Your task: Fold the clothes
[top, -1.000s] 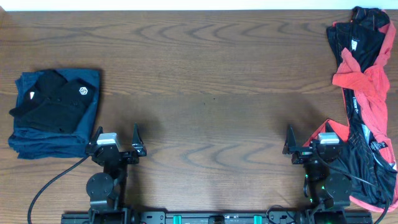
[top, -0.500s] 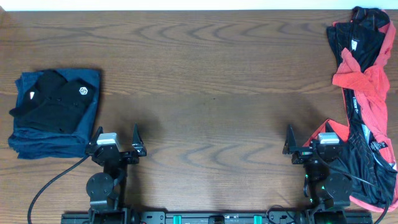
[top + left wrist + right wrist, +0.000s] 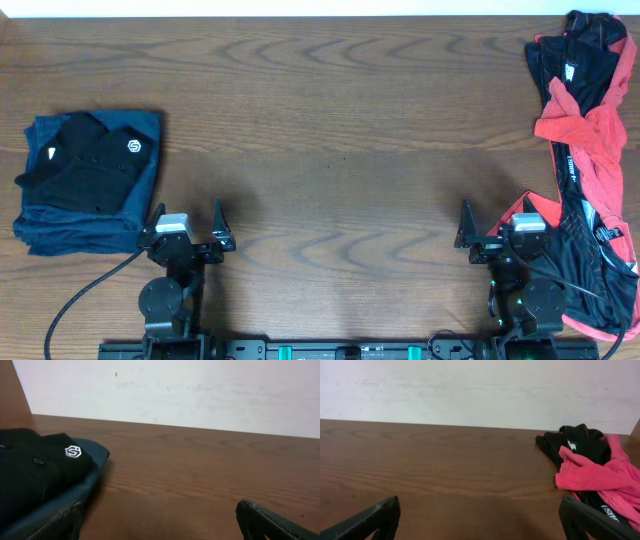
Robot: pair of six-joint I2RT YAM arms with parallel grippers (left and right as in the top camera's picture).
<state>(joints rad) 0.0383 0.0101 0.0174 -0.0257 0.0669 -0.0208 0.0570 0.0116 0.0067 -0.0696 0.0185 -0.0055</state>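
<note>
The unfolded clothes lie in a heap (image 3: 585,150) along the table's right edge, black sports fabric tangled with coral-red cloth; in the right wrist view the heap (image 3: 592,467) is ahead on the right. A folded stack (image 3: 90,180) sits at the left, a black shirt with a white logo on top of a navy garment; in the left wrist view the stack (image 3: 40,470) is on the left. My left gripper (image 3: 188,222) (image 3: 160,522) stands open just right of the stack. My right gripper (image 3: 497,222) (image 3: 480,520) is open beside the heap's lower end. Neither holds anything.
The wooden table (image 3: 340,120) stretches between the two arms. Both arm bases sit on a rail (image 3: 320,350) at the front edge. A black cable (image 3: 80,295) loops left of the left arm. A white wall (image 3: 480,390) backs the table.
</note>
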